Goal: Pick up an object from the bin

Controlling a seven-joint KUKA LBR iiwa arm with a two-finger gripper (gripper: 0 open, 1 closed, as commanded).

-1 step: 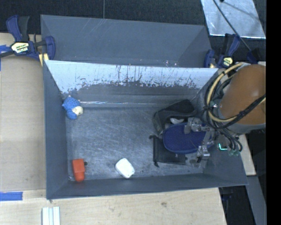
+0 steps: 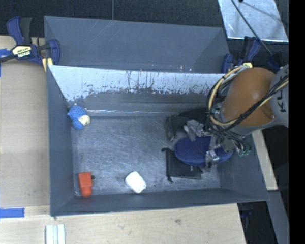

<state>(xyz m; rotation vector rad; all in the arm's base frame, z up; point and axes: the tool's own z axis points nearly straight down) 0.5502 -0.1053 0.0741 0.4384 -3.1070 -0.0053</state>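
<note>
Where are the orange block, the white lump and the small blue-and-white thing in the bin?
orange block [image 2: 85,183], camera view, its middle.
white lump [image 2: 135,182], camera view, its middle.
small blue-and-white thing [image 2: 77,116], camera view, its blue body.

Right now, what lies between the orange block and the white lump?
Nothing: in the camera view, bare bin floor separates the orange block and white lump.
</note>
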